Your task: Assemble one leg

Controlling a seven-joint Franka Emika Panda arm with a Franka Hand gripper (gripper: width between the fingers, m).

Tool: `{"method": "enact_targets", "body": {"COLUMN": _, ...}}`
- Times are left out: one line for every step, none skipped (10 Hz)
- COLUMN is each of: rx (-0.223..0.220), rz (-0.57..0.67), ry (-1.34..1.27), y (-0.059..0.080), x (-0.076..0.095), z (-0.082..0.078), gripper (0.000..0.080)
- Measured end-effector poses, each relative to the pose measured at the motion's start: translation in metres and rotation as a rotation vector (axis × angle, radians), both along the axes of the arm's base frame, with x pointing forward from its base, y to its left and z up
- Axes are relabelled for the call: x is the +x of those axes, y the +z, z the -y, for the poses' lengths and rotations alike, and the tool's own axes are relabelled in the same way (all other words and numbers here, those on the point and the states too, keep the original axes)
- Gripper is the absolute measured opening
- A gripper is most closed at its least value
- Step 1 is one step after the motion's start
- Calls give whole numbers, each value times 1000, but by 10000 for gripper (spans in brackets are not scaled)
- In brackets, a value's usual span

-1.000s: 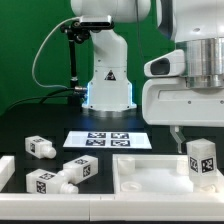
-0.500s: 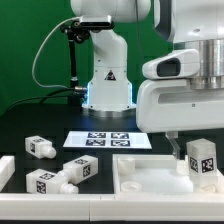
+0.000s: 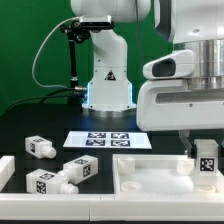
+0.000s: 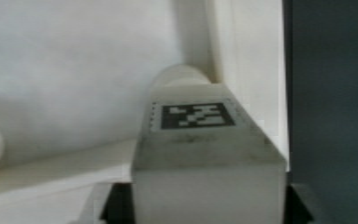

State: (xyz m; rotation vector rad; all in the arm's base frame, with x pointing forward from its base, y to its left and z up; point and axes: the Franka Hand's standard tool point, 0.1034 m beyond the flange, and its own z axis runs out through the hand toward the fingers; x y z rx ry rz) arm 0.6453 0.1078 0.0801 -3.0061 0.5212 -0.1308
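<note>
place: robotics lab | evidence: green backdrop (image 3: 30,50) at the far side | black table (image 3: 30,140) | marker board (image 3: 108,139) | tagged white parts

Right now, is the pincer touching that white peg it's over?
Touching. The wrist view shows the leg running straight into the pincer, with no gap; the exterior view shows the leg beneath the arm.

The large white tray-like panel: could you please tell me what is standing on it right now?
One chunky white plastic tagged leg stands upright on the large white tray-like panel, beneath the gripper. Its base is in the panel's corner socket.
</note>
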Motion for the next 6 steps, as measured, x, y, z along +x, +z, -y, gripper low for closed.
{"method": "enact_targets", "body": {"rx": 8, "rz": -9, "ry": -134, "y": 0, "x": 0, "z": 1, "gripper": 284}}
{"method": "enact_targets", "body": {"rx": 19, "rz": -21, "ry": -278, "y": 0, "x": -1, "z": 2, "gripper": 284}}
{"method": "enact_targets", "body": {"rx": 35, "rz": -33, "ry": -422, "y": -1, "x": -1, "z": 3, "gripper": 284}}
{"method": "enact_targets", "body": {"rx": 65, "rz": -38, "ry": -568, "y": -2, "x": -1, "z": 6, "gripper": 284}}
{"method": "enact_targets", "body": {"rx": 116, "rz": -42, "ry": -733, "y": -3, "x": -4, "z": 9, "gripper": 284}}
{"method": "enact_targets", "body": {"rx": 144, "rz": -57, "ry": -896, "y": -3, "x": -6, "z": 8, "gripper": 285}}
